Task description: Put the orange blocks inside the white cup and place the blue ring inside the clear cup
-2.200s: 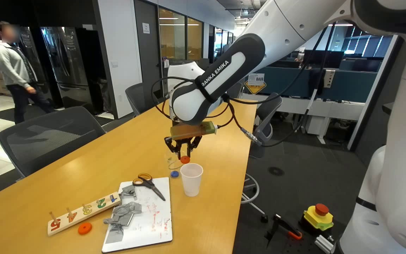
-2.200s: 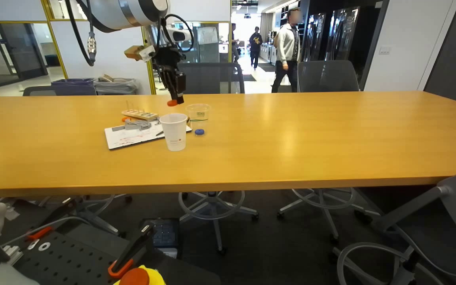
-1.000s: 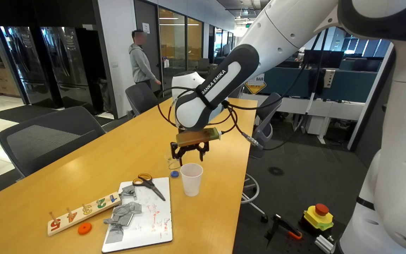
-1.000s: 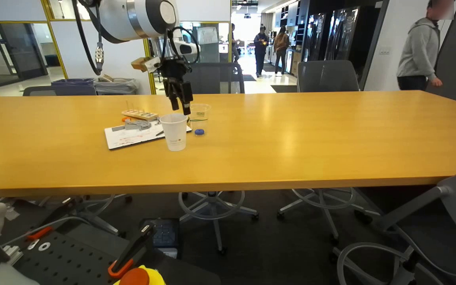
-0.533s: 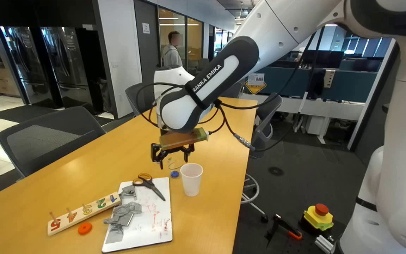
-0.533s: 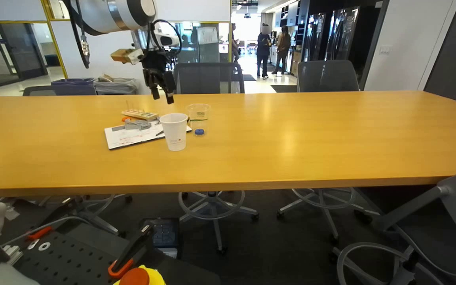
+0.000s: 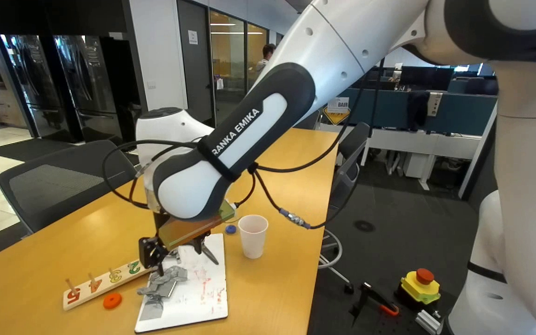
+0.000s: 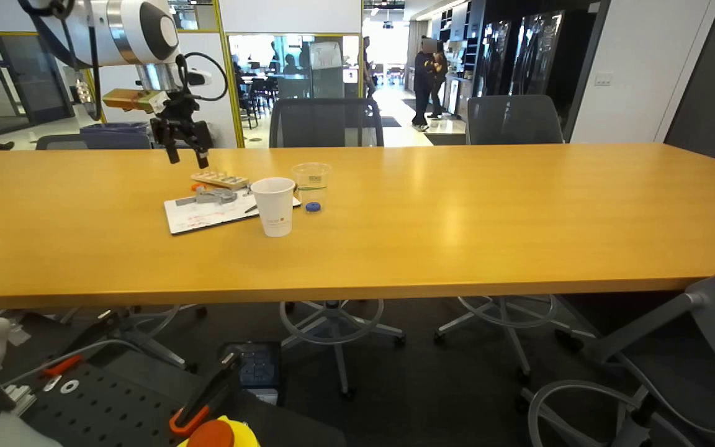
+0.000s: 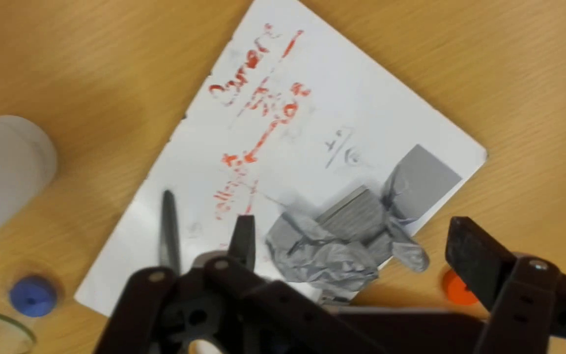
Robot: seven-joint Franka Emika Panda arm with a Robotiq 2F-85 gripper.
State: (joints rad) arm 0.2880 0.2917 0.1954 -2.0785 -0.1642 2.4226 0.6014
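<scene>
My gripper [image 7: 179, 262] hangs open above the whiteboard, nothing between its fingers; it also shows in an exterior view [image 8: 188, 162] and in the wrist view [image 9: 354, 221]. An orange ring [image 7: 112, 300] lies on the table beside the number strip. In the wrist view that orange ring [image 9: 452, 285] is partly covered by a finger. The white cup [image 7: 252, 236] stands upright; its inside can be seen only in part. Close by, the blue ring [image 8: 313, 207] rests on the table next to the clear cup [image 8: 314, 179], whose edge shows at the wrist view's lower left corner.
Below the gripper is a whiteboard [image 7: 203, 288] bearing crumpled grey tape [image 9: 327, 250] and scissors [image 7: 210, 255], their handles hidden. A wooden number strip [image 7: 103, 284] with upright pegs lies at its side. Chairs [image 8: 326, 123] line the table.
At first the gripper was shut on an orange ring near the white cup. It opened, and that ring dropped from sight. The arm has since swung from the cups to over the whiteboard.
</scene>
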